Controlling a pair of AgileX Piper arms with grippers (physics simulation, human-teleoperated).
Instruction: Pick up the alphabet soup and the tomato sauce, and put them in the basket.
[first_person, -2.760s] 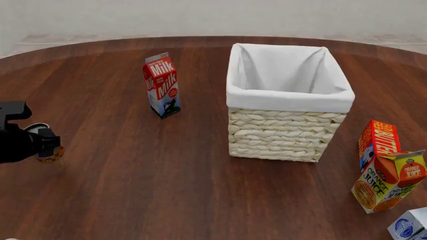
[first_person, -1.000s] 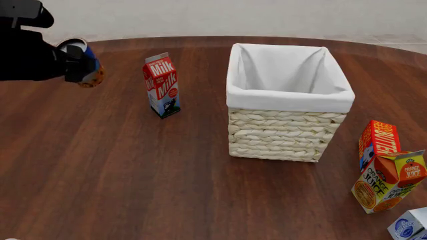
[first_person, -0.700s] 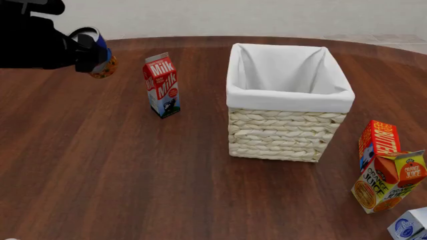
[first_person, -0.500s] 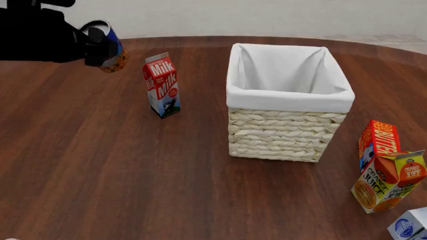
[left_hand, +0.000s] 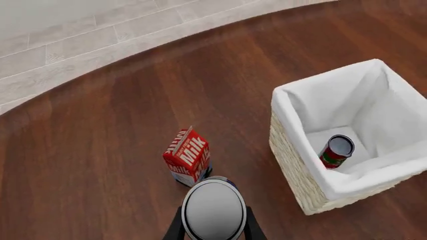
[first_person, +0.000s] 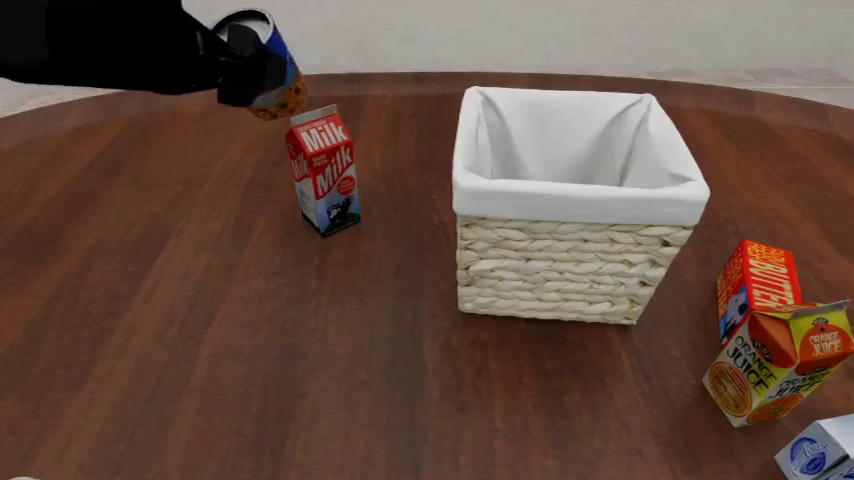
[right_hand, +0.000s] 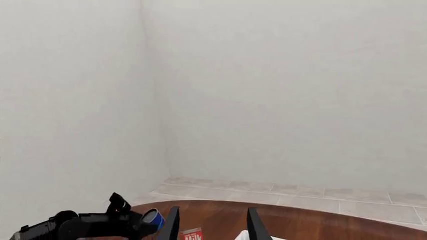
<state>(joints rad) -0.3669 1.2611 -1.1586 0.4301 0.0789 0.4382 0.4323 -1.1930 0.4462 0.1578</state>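
High over the table's far left, my left gripper (first_person: 251, 70) is shut on the alphabet soup (first_person: 271, 72), a blue can with an orange base, tilted. It hangs just above the milk carton, left of the basket (first_person: 561, 270). The left wrist view shows the can's silver top (left_hand: 213, 210) between the fingers (left_hand: 175, 231). The tomato sauce (left_hand: 335, 151), with its red, white and green label, lies inside the basket (left_hand: 291, 170) on the white lining. My right gripper (right_hand: 212, 225) is open and empty, pointing at the wall; it is outside the front view.
A red and white milk carton (first_person: 324, 170) stands left of the basket. Near the table's right front stand a butter box (first_person: 757, 285), an orange juice carton (first_person: 781, 360) and a small white and blue box (first_person: 817, 452).
The left arm has lifted the alphabet soup from low at the left edge, up and to the right, until it hangs above the milk carton. Nothing else moved.
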